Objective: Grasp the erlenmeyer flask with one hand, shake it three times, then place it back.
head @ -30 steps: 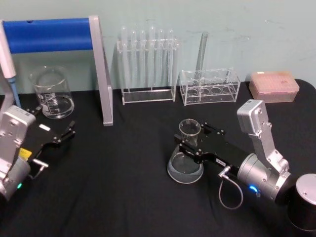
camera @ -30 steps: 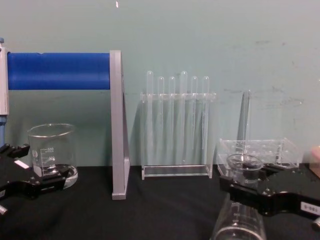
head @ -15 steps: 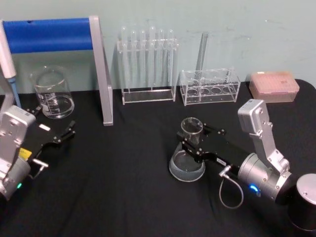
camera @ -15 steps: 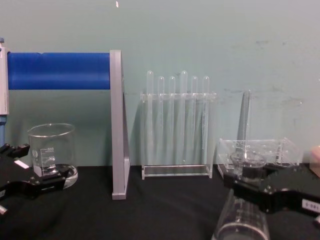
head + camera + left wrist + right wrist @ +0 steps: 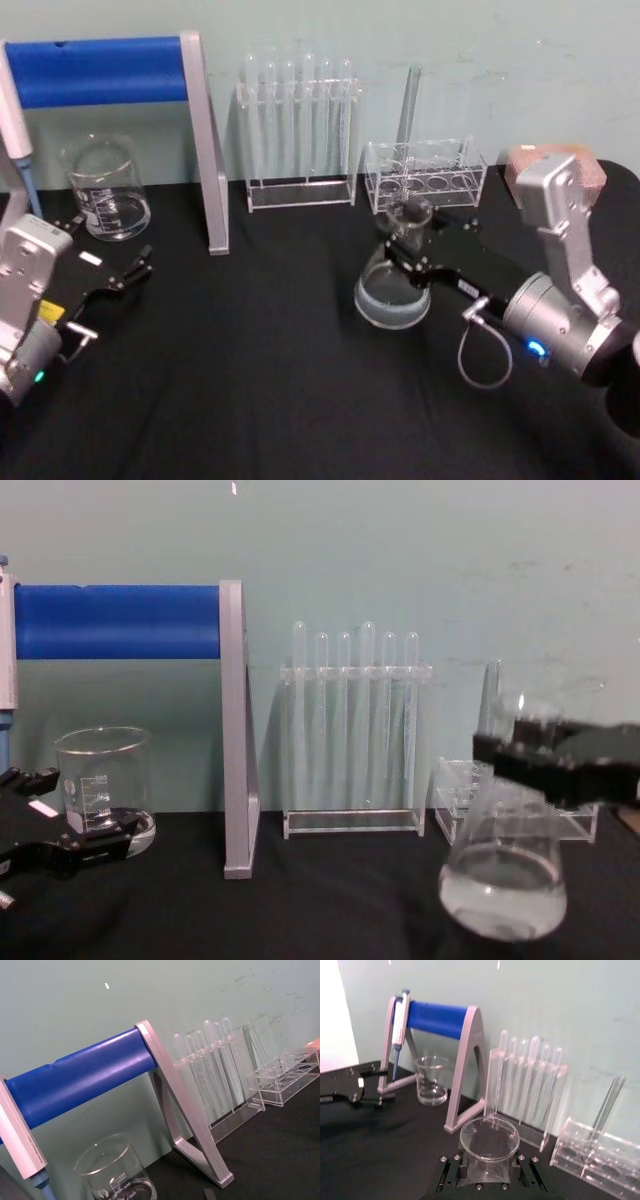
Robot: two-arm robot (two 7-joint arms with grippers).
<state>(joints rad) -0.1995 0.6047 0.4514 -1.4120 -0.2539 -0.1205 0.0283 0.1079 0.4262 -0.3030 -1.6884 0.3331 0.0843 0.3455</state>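
The right end effector (image 5: 412, 245), clenched around the neck of the flask (image 5: 392, 292), has lifted it off the desk (image 5: 250, 380) since a second ago and carried it back toward the low rack (image 5: 425, 178). The left end effector (image 5: 108, 265) sits released near the beaker (image 5: 105, 190), unmoved.

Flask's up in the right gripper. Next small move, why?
Likely a short, gentle sideways shake. The right gripper is shut on the neck of the erlenmeyer flask, which hangs tilted, off the table, so grasping looks done. Keep the swing small: the low rack stands close behind. Left gripper sits parked, open.
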